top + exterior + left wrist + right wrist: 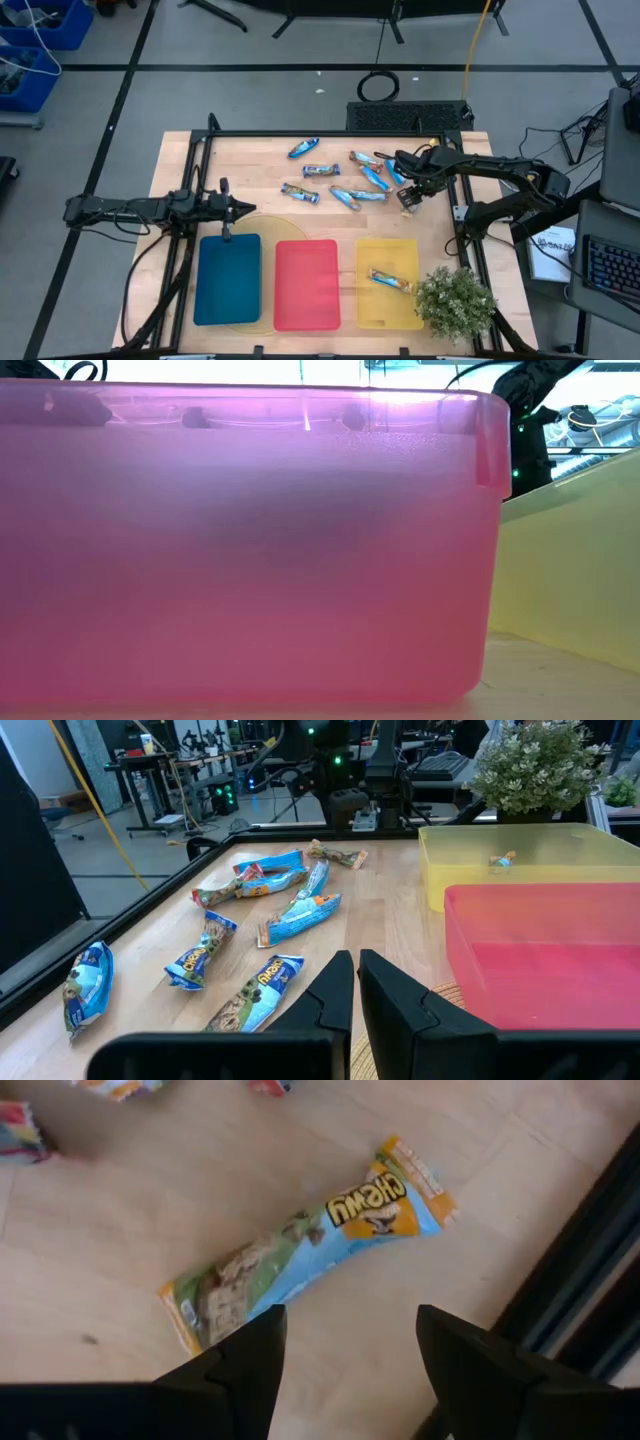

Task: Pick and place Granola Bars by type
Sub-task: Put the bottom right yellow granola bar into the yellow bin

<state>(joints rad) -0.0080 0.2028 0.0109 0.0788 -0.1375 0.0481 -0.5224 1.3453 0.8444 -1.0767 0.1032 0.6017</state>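
Right hand [345, 1340] hangs partly open and empty over the wooden table [260, 160] — a shiny blue-and-orange wrapped granola bar [310, 1245] lies flat just ahead of its fingers, probably the next pick. Other bars [330, 185] are scattered farther off that hand's side. Left hand [356, 982] is pinched shut, empty, waiting by the flat blue tray [228, 280].

Blue-wrapped granola bars [340, 180] are lying flat and scattered across the far surface [250, 160]; another bar [390, 281] is lying inside the yellow tray [385, 305].
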